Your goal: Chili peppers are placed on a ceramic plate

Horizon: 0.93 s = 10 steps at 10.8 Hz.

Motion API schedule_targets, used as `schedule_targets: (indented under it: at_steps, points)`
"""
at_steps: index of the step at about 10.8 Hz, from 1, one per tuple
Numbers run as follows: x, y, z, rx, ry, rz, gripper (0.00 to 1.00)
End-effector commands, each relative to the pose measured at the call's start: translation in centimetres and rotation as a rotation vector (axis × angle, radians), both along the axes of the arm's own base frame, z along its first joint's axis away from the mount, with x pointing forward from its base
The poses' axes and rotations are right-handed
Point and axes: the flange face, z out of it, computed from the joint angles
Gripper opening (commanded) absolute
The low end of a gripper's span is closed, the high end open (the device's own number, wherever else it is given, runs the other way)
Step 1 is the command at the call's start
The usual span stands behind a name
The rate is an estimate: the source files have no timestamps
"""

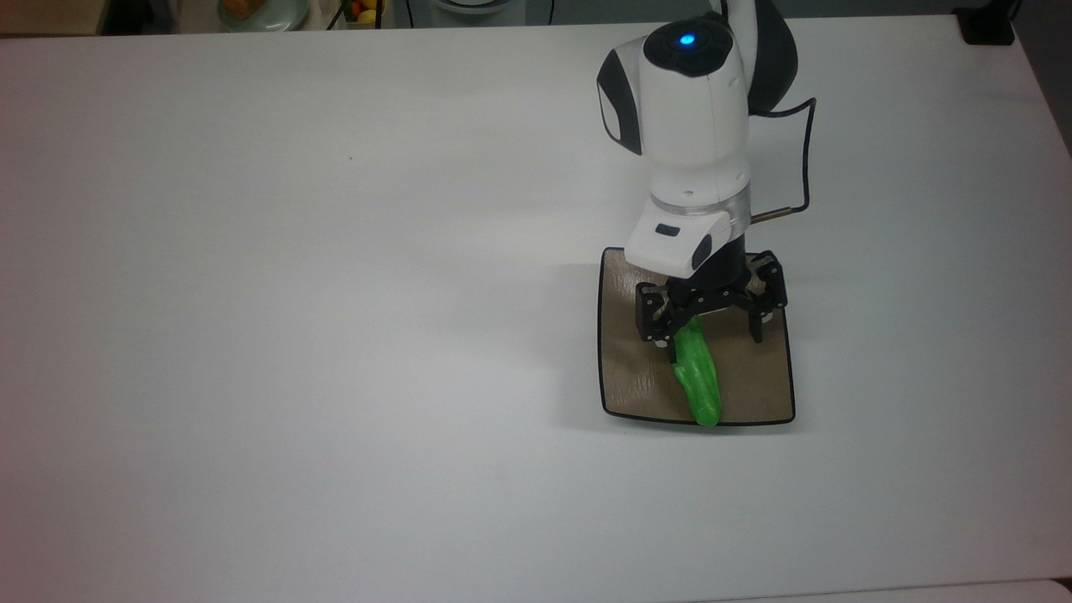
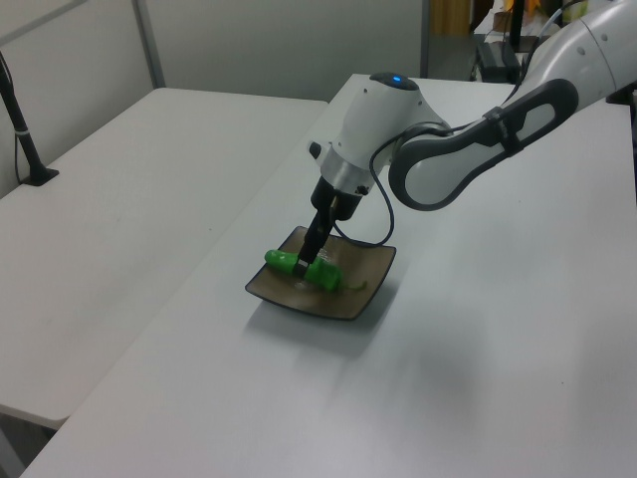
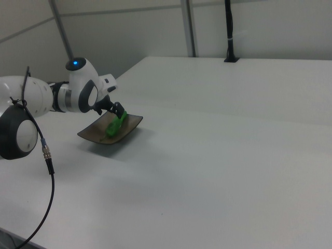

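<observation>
The bright green chili pepper [image 1: 697, 378] lies lengthwise on the square tan-brown ceramic plate [image 1: 630, 368], its tip reaching the plate's near rim in the top view. My gripper [image 1: 708, 332] hangs just above the pepper's middle, open, fingers spread to either side with nothing held. In the left view the chili pepper [image 2: 299, 267] rests on the ceramic plate [image 2: 370, 267] below the gripper [image 2: 311, 256]. The right view shows the chili pepper [image 3: 114, 125] on the ceramic plate [image 3: 94, 135] under the gripper [image 3: 118, 111].
The plate sits on a wide white table [image 1: 335, 293]. A black cable [image 1: 806, 155] loops beside the wrist. Dishes with fruit [image 1: 255, 10] stand beyond the far edge. A black post [image 2: 24, 129] rises from a second table in the left view.
</observation>
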Motion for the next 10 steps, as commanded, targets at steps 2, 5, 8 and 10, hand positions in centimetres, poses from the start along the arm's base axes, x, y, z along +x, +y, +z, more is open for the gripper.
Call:
schedule_targets:
  at_steps: [2, 5, 8, 10]
  points:
    - [-3.7, -1.9, 10.1, -0.042, 0.072, 0.008, 1.0]
    - [-8.4, -8.0, 18.6, -0.136, 0.29, -0.025, 1.0]
    - [-12.9, -15.7, 24.7, -0.174, 0.45, -0.118, 1.0]
    - [-14.7, -19.0, 25.8, -0.169, 0.463, -0.164, 1.0]
